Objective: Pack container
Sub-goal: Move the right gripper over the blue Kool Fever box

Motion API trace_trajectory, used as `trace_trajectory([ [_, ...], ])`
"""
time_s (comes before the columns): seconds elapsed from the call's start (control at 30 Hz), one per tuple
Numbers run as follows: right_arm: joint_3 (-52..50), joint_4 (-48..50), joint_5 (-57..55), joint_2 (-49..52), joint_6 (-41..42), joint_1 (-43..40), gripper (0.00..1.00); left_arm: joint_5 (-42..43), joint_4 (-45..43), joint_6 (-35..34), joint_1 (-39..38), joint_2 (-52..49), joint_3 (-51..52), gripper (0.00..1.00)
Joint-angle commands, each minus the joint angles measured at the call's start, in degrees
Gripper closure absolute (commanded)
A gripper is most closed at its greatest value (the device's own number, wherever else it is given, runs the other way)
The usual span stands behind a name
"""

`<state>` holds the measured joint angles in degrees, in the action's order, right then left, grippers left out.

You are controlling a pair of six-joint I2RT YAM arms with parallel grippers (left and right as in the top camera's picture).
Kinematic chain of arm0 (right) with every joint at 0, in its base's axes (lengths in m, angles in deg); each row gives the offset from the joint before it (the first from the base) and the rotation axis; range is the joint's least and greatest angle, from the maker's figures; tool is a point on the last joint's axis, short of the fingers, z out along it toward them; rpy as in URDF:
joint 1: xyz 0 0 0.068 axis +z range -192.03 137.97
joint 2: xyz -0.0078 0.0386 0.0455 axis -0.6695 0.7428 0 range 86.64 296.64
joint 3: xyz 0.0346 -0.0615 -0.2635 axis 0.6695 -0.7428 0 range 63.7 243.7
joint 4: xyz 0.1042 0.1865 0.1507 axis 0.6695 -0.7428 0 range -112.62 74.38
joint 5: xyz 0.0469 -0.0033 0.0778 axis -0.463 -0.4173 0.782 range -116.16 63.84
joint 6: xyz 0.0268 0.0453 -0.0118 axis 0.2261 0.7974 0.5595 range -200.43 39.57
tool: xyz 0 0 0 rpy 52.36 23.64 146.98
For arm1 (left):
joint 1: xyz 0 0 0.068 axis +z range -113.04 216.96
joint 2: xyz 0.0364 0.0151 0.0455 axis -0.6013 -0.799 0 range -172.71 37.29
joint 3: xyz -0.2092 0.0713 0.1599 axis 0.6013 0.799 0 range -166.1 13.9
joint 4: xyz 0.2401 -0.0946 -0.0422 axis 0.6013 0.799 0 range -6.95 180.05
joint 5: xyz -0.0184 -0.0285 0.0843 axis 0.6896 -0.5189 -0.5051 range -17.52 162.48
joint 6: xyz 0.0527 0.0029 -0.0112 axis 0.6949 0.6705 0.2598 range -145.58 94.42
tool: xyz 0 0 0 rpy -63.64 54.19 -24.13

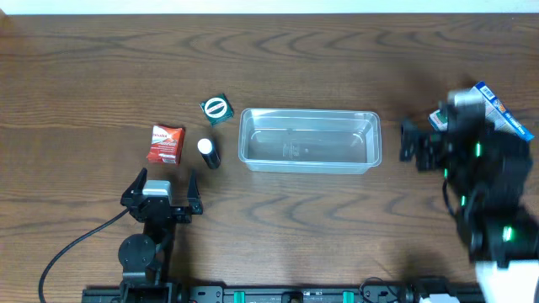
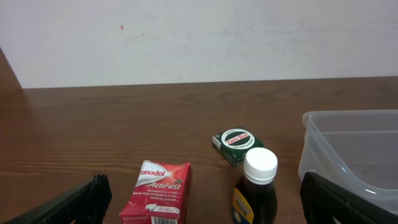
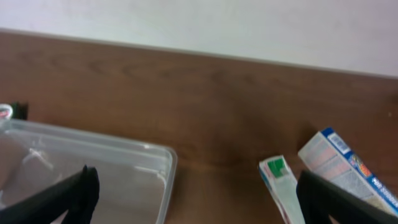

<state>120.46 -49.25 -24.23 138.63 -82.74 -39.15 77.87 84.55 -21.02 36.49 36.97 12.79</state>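
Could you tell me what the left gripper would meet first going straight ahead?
Probably the red packet, straight ahead of the left gripper; the dark bottle beside it looks nearly as close.

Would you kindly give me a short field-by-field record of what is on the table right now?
Container: clear tub, empty, centre
Left of it: red packet, green box, white-capped bottle, upright
Right of it: blue-and-white box, smaller white box with a green label
Left jaws: open, holding nothing
Right jaws: open, holding nothing
Packed: nothing yet
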Motion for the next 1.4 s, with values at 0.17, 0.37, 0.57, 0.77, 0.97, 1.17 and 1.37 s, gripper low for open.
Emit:
trace_trajectory([
  [0.17, 18.27, -7.5, 4.5, 16.22, -2.69, 0.07, 0.01, 1.46, 2.1, 0.35, 0.24, -0.02, 0.85, 0.02],
  [0.37, 19.28, -6.56, 1.46, 19.63, -3.37, -4.46, 0.01, 1.46, 2.1, 0.35, 0.24, -0.02, 0.85, 0.02],
  [0.57, 23.04, -8.28, 16.65, 26.95, -3.39, -18.43, 0.01, 1.46, 2.1, 0.35, 0.24, -0.02, 0.85, 0.02],
  [0.77, 35.65, -19.02, 17.7, 37.94, -5.92, -25.9, 0.01, 1.46, 2.1, 0.35, 0.24, -0.02, 0.85, 0.02],
  [0.97, 46.99, -27.19, 16.87, 48.87, -6.69, -27.78, 0.01, 1.46, 2.1, 0.35, 0.24, -0.02, 0.85, 0.02],
  [1.17, 49.18, -29.42, 11.06, 55.89, -8.7, -28.81, 0.01, 1.46, 2.1, 0.35, 0.24, -0.02, 0.85, 0.02],
  [1.37, 49.18, -28.41, 9.81, 58.93, -12.48, -30.67, 0.01, 1.46, 2.1, 0.35, 0.24, -0.02, 0.85, 0.02],
])
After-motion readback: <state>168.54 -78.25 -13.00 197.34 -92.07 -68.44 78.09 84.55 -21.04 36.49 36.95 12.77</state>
